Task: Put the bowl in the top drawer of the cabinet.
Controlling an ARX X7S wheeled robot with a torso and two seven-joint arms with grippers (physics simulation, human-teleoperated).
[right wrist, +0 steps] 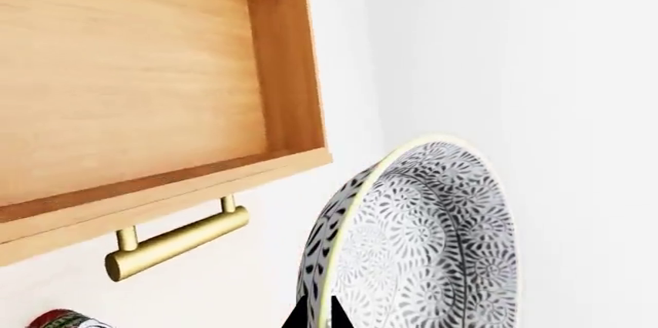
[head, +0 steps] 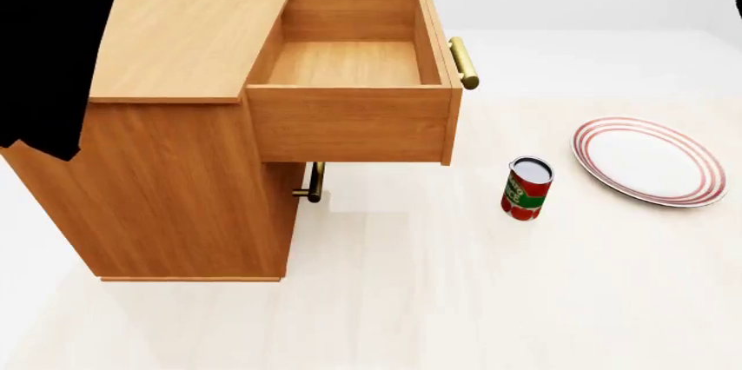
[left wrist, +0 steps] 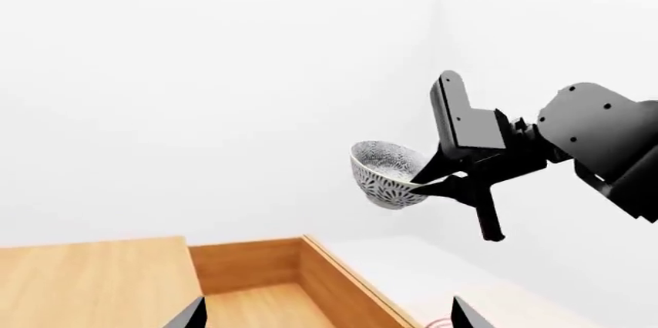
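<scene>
I have the right gripper (left wrist: 432,182) pinched on the rim of the deep grey-blue speckled bowl (left wrist: 386,174), carrying it high beside the pulled-out top drawer (head: 347,62) of the orange-brown wooden cabinet (head: 174,127), out past its brass bar handle (head: 464,63), so it clears the drawer's front. My left gripper (left wrist: 323,314) looks spread and empty high up to the left of the drawer.

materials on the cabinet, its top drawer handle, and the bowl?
Cabinet: looks like orange-brown wood with a matte finish, faint grain on its panels. Top drawer handle: brass-coloured metal by its look, a shiny round bar on two posts. Bowl: probably glazed ceramic, with a dense grey-blue leaf pattern and a pale rim. All are simulator renders, so this goes by look only.
</scene>
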